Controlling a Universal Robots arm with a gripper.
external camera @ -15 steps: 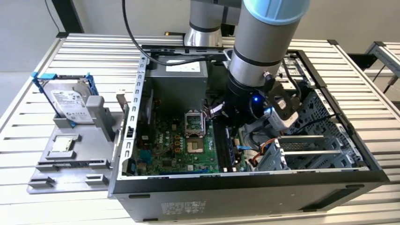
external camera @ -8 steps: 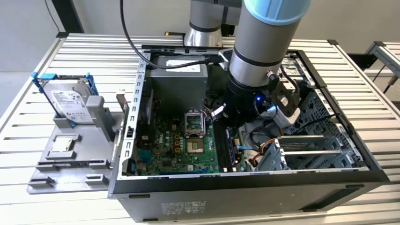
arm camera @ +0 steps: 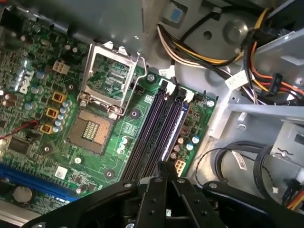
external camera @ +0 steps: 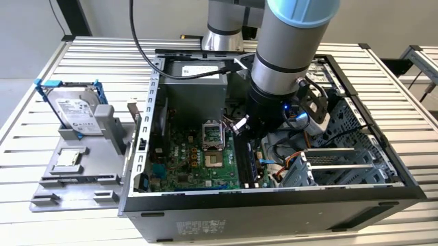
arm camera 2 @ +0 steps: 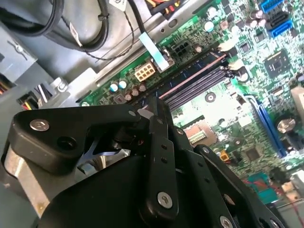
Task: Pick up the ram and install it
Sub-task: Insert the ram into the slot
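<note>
Exterior view overlooks open case; both wrist views closely face motherboard [arm camera: 118,128]

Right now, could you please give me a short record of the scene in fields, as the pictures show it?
arm: reaching down into the open computer case
pincer: shut, poised just over the memory slots in the first wrist view
ram: bluish stick standing in the slot farthest from the CPU socket; how fully it is seated, cannot tell
CPU socket: lid raised
hard drive: upright in its blue frame, outside the case at the exterior view's left
</note>
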